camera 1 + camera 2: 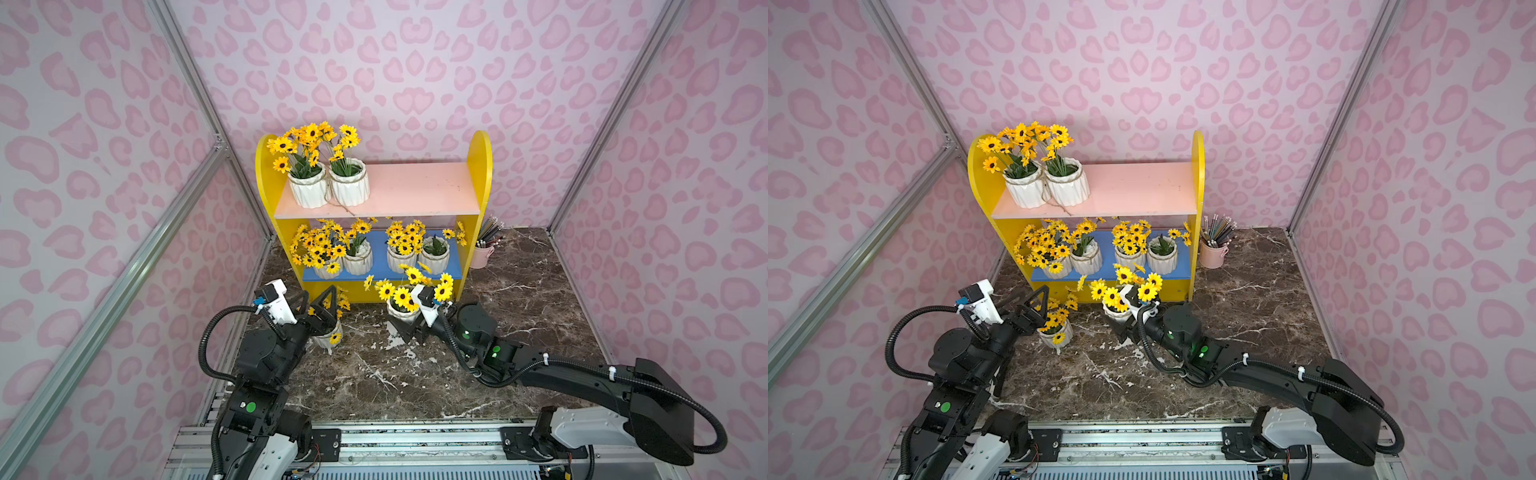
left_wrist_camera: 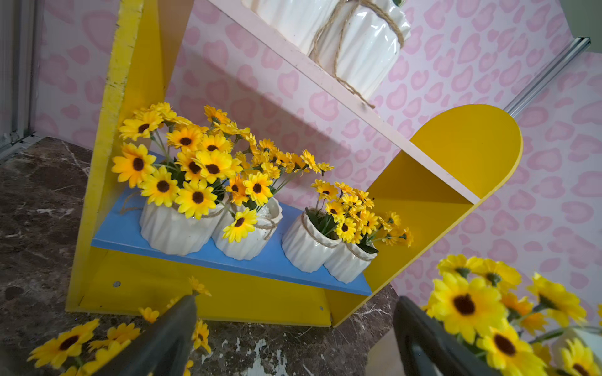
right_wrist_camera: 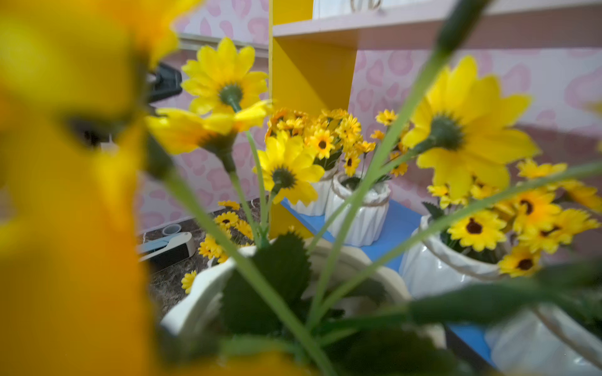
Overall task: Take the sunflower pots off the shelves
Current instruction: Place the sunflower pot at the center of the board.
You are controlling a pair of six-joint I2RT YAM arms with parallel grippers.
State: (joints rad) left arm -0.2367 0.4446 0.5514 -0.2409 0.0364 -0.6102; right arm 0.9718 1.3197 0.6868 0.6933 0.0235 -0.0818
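Six sunflower pots (image 1: 309, 191) on the shelves (image 1: 478, 166), one down on the tabletop (image 1: 519, 311), one in the air.
From the left: left gripper (image 1: 318, 305) spread wide, empty, above the left pot (image 1: 329, 336); two pots at the left end of the pink board (image 1: 415, 187), four along the blue board (image 1: 378, 249); right gripper (image 1: 406, 321) wide at the right pot (image 1: 401, 311), holding it up, blooms crowding its camera; cup of pencils (image 1: 483, 255) beside the right panel. Brown marble top, pink-spotted walls (image 1: 415, 62). Pots white, ribbed, twine-tied.
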